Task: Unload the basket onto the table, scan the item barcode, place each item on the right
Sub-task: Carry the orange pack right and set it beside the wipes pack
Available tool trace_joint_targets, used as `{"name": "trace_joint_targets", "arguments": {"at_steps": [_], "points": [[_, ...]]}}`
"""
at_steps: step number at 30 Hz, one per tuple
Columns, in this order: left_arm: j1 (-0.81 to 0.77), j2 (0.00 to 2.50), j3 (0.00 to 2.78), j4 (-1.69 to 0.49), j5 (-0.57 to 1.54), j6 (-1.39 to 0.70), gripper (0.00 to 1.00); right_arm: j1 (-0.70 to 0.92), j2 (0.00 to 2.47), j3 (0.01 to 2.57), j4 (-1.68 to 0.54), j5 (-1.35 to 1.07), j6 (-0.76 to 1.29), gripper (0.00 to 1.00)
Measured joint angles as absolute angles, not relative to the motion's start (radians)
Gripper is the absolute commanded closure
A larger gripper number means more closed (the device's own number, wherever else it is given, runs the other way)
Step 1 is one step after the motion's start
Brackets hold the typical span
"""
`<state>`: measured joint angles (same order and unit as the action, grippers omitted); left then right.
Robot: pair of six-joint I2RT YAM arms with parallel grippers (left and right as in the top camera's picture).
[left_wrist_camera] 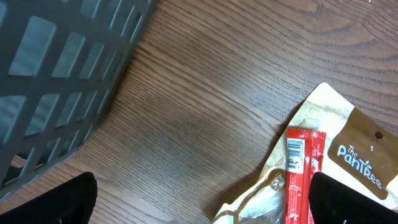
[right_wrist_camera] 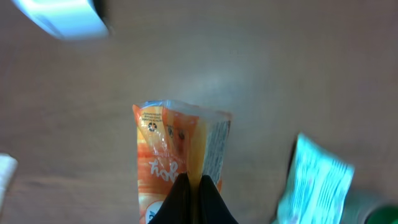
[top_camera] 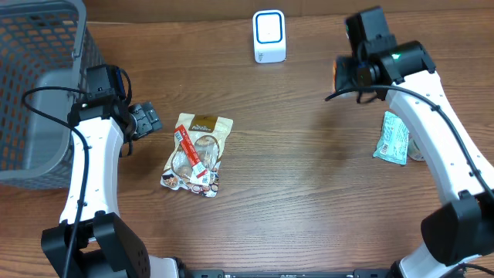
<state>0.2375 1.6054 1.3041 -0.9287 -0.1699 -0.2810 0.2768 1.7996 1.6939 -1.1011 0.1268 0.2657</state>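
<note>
A: Near side of the brown wooden counter (top_camera: 309,193) first?

B: Beige snack pouch w/ clear window (top_camera: 197,150) lies flat, L of centre. Thin red stick packet (top_camera: 191,149) lies on top of it, touching; barcode shows near one end. Teal-green foil packet (top_camera: 394,137) lies flat at R, its R edge hidden by the R arm.

A: L end effector?

B: L end effector (top_camera: 145,120) is just beside the pouch's L edge. Black fingers (left_wrist_camera: 56,202) spread wide, nothing between them.

A: R side?

B: R end effector (right_wrist_camera: 194,186) is pressed together, pinching an orange plastic packet w/ white print (right_wrist_camera: 168,149) by one edge, held above the counter. Wrist view blurred, so print unreadable.

A: Far side?

B: Small white scanner box w/ blue-lit face (top_camera: 269,36) stands at the far edge, centre. Orange packet is to its R, apart from it. Grey plastic mesh basket (top_camera: 38,77) sits in the far L corner, beside the L arm.
</note>
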Motion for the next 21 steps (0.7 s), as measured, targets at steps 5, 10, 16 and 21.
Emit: {"name": "trace_joint_targets", "arguments": {"at_steps": [5,10,16,21], "points": [[0.237,1.605,1.304,-0.929,-0.17,-0.281,0.0,0.219,1.806,1.519,-1.087,0.051,0.279,0.96],[0.237,1.605,1.304,-0.929,-0.17,-0.281,0.0,0.195,1.806,1.383,-1.039,0.027,0.279,0.96],[0.237,1.605,1.304,-0.929,-0.17,-0.281,0.0,0.194,1.807,1.309,-1.016,0.016,0.267,0.87],[0.237,1.605,1.304,-0.929,-0.17,-0.281,0.0,0.194,1.807,1.287,-1.014,0.031,0.261,0.39]]}}
